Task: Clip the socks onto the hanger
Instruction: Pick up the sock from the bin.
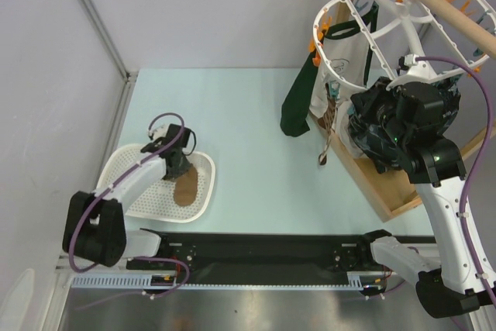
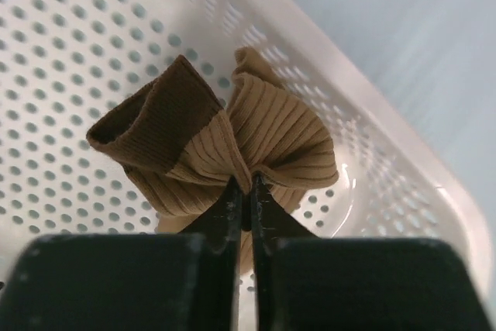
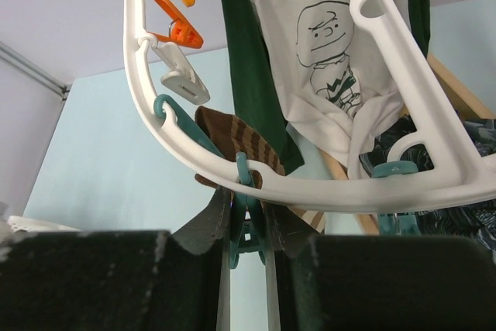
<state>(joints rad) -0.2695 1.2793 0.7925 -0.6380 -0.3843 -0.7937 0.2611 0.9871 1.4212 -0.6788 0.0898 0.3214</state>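
My left gripper is shut on a bunched tan sock with a brown cuff, down inside the white perforated basket. In the top view that gripper is over the basket, with the sock below it. My right gripper is shut on a teal clip under the rim of the white hanger. A brown striped sock hangs at that clip, behind the rim. In the top view the hanger hangs from a wooden rod, and the right wrist hides its gripper.
A white cartoon-print shirt with long dark green sleeves hangs from the hanger. Orange clips and a white clip sit on its rim. The wooden rod and the wooden stand base are at the right.
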